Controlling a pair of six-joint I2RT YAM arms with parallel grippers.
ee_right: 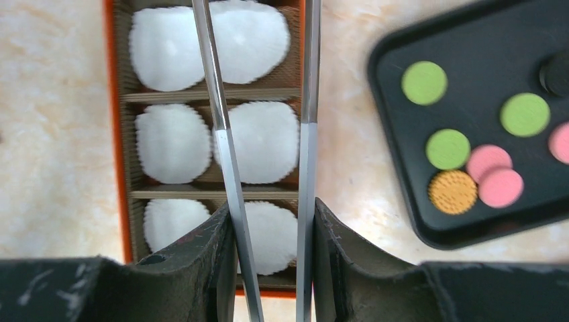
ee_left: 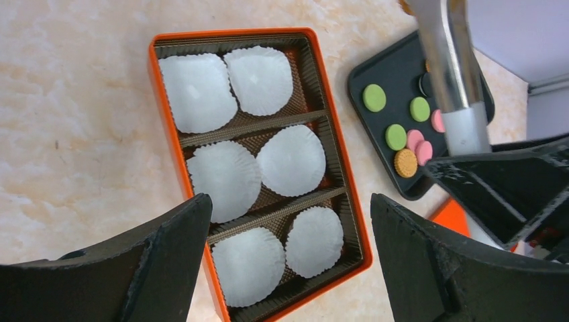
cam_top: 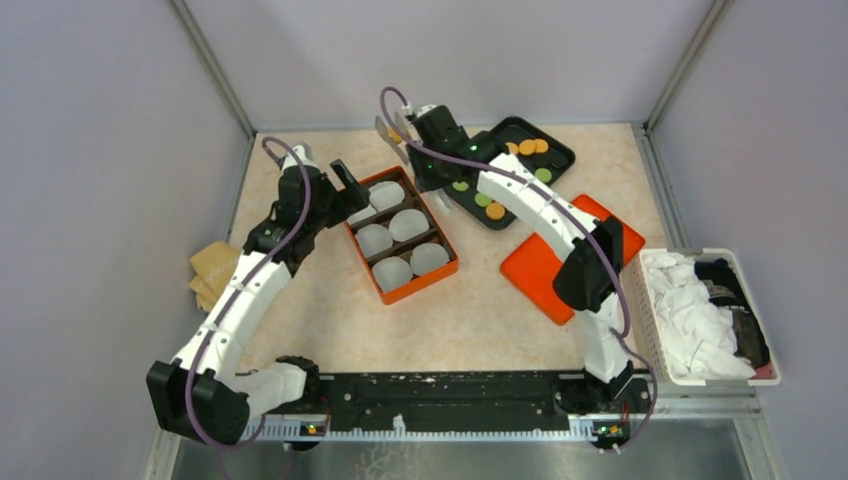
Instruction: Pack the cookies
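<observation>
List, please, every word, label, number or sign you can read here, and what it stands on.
No readable text in any view.
The orange rectangular box, its white paper cups, the black plastic tray, the round coloured cookies and the flat orange lid show no markings.
The cloths in the white plastic basket are too small to tell any print.

Six paper cups (ee_left: 292, 159), three green cookies (ee_right: 424, 82), one box (ee_left: 231, 32).
</observation>
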